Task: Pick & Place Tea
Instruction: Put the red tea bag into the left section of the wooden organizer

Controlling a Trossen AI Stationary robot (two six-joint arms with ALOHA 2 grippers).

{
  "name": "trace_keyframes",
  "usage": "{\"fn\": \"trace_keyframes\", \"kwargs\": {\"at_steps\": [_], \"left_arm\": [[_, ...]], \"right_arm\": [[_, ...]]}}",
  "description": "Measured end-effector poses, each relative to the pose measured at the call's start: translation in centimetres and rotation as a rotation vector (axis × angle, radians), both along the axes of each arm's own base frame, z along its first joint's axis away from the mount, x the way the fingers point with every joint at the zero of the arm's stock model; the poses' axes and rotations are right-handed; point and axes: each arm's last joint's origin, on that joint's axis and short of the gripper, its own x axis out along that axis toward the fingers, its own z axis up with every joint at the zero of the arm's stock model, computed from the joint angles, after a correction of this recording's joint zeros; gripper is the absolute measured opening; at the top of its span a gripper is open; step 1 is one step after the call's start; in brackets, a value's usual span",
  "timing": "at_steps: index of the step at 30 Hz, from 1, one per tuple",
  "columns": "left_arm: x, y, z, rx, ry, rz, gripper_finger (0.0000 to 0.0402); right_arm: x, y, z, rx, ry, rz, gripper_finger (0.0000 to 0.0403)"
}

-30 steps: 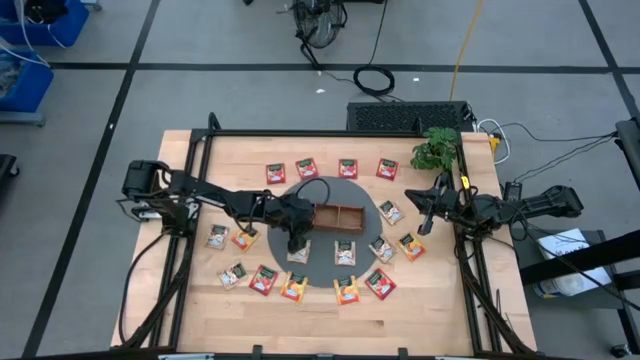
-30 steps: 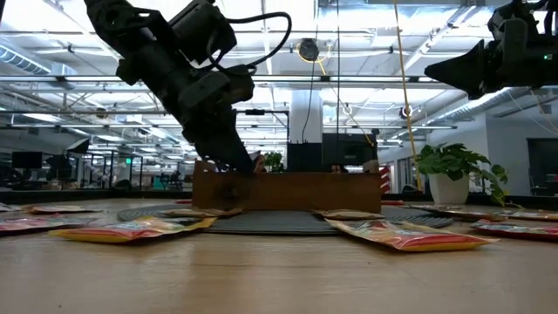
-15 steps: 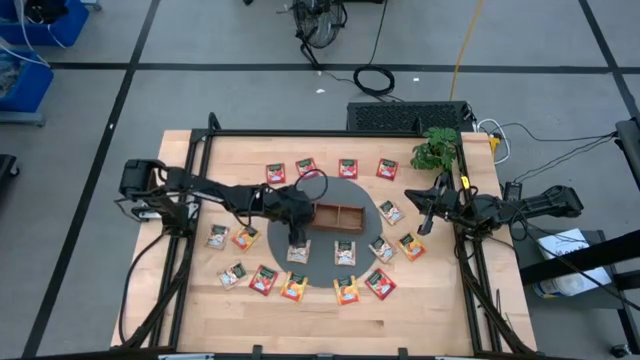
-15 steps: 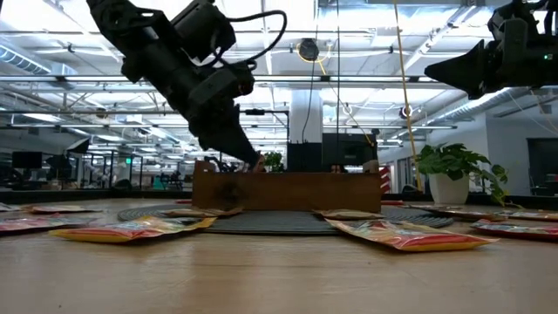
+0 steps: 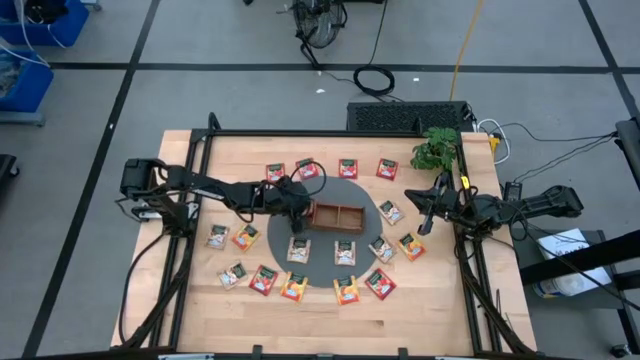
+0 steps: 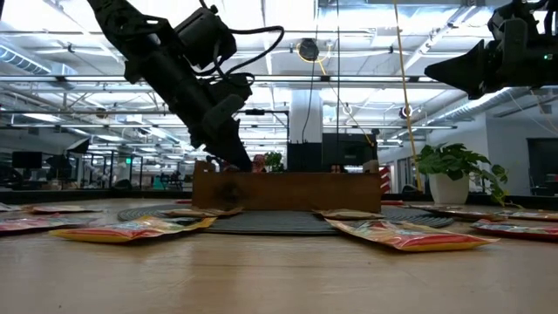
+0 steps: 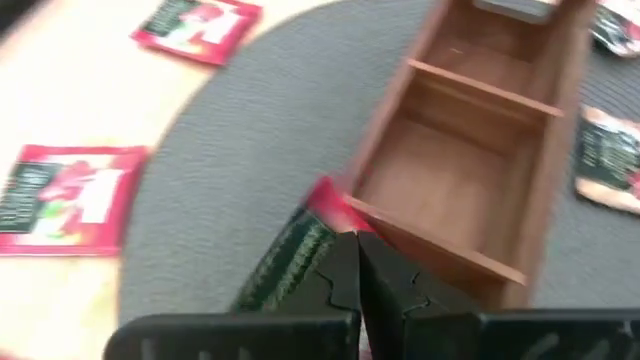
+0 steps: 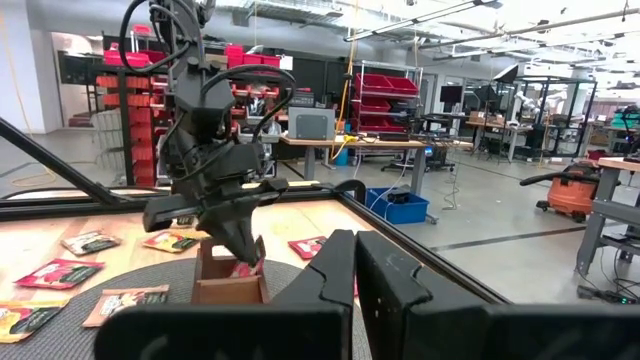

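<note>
My left gripper (image 5: 297, 214) hangs just off the left end of the brown three-compartment tray (image 5: 337, 215), shut on a red tea packet (image 7: 296, 248). The low view shows that gripper (image 6: 243, 162) slanting down over the tray's end (image 6: 209, 187), a red corner of the packet (image 6: 259, 163) sticking out. The tray's compartments (image 7: 440, 170) look bare. Several other packets lie flat in a ring around the round dark mat (image 5: 262, 222), red ones (image 5: 347, 168) on the far side. My right gripper (image 5: 428, 211) waits shut near the table's right edge. My left gripper pinches the red packet between its two fingers near one end (image 7: 322, 262), coming from above and slanting down. The packet is lifted clear, and its red free end (image 7: 328, 198) points at the divider beside the tray's left compartment.
A potted plant (image 5: 436, 150) stands at the table's far right corner. Packets (image 5: 298, 250) lie on the mat's near part, others (image 5: 264, 280) on the bare wood toward the near edge. The right wrist view shows the left arm (image 8: 210, 150) over the tray.
My left gripper, still shut on the red packet, has moved from above the mat's near part toward the far edge. It now hangs at the tray's left end. The packets on the table have stayed put.
</note>
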Motion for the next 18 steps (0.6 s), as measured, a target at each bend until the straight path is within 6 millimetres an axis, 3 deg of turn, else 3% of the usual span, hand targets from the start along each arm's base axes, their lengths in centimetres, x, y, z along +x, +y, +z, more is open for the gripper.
{"fn": "trace_keyframes", "kwargs": {"at_steps": [4,9,14,18], "left_arm": [[-0.1,0.2,0.0,0.024,-0.007,0.081,0.0008],[-0.1,-0.2,0.4,-0.027,-0.020,-0.009,0.0017],[-0.6,-1.1,2.7,-0.083,-0.099,-0.127,0.0010],[-2.2,-2.1,5.8,-0.072,-0.149,-0.201,0.0004]], "right_arm": [[0.0,0.0,0.0,0.000,0.000,0.000,0.0004],[0.0,0.0,0.0,0.000,0.000,0.000,0.0004],[0.0,0.0,0.0,0.000,0.000,0.000,0.0004],[0.0,0.0,0.0,0.000,0.001,0.000,0.0004]]}}
